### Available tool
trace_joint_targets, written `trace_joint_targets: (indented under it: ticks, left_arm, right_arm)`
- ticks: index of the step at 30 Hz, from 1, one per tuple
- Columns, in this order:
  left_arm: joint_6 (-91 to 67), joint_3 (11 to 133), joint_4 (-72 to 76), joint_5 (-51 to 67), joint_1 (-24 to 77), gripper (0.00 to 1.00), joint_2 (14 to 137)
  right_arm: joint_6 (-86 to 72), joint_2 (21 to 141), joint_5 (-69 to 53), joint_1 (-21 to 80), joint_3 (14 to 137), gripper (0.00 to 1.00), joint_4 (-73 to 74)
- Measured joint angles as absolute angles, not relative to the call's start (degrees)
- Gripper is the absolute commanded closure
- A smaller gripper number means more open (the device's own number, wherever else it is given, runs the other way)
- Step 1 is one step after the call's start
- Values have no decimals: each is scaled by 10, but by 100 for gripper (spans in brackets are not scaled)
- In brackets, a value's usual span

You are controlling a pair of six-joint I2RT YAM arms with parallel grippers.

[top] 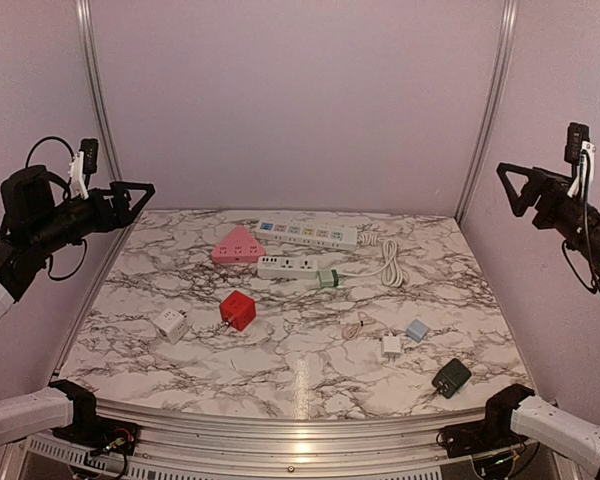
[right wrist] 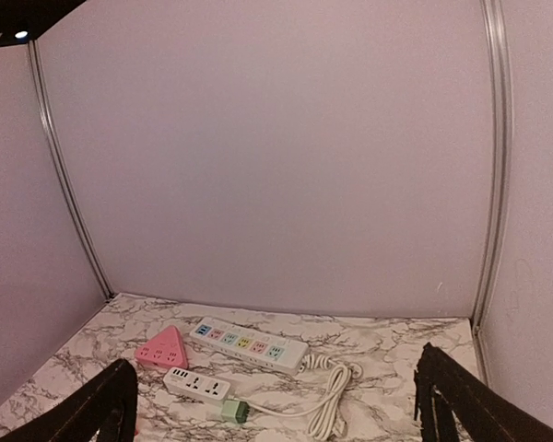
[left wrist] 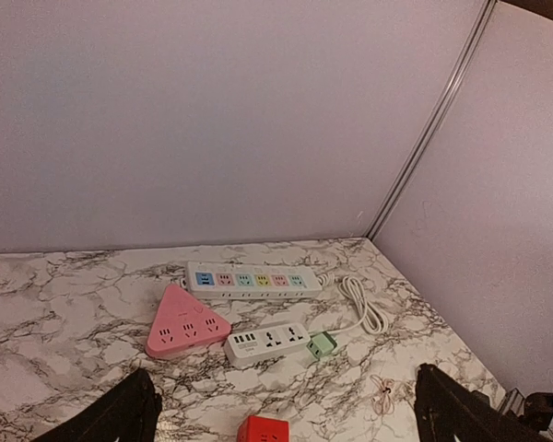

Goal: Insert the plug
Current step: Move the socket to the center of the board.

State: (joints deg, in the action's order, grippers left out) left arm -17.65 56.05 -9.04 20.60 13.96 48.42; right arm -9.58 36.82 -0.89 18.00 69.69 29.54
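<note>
A green plug [top: 327, 279] on a white coiled cable [top: 390, 262] lies on the marble table, next to the right end of a short white power strip [top: 288, 265]. It also shows in the left wrist view [left wrist: 321, 345] and the right wrist view [right wrist: 234, 411]. A long white strip with coloured sockets [top: 307, 233] and a pink triangular strip [top: 237, 245] lie behind. My left gripper [top: 132, 192] is open and empty, held high over the table's left edge. My right gripper [top: 508, 180] is open and empty, high over the right edge.
A red cube adapter [top: 237, 310] and a white cube adapter [top: 170, 324] sit left of centre. A small white charger [top: 391, 346], a light blue one [top: 417, 329], a dark one [top: 450, 377] and a thin cable [top: 358, 325] lie front right. Walls enclose the table.
</note>
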Motion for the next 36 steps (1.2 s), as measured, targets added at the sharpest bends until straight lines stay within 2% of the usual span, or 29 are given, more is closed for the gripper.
trace_joint_targets:
  ticks: [12, 21, 28, 36]
  left_arm:
    - [-181, 529, -88, 216, 140, 1, 537]
    - [-191, 501, -91, 223, 158, 1, 604]
    - [-191, 499, -94, 176, 203, 1, 633]
    - [-180, 536, -126, 79, 272, 1, 720]
  right_arm:
    - [-39, 388, -23, 180, 623, 2, 307]
    - [-40, 408, -40, 180, 616, 1, 329]
    - [-40, 447, -50, 180, 607, 1, 359]
    - [-40, 475, -56, 180, 593, 1, 369]
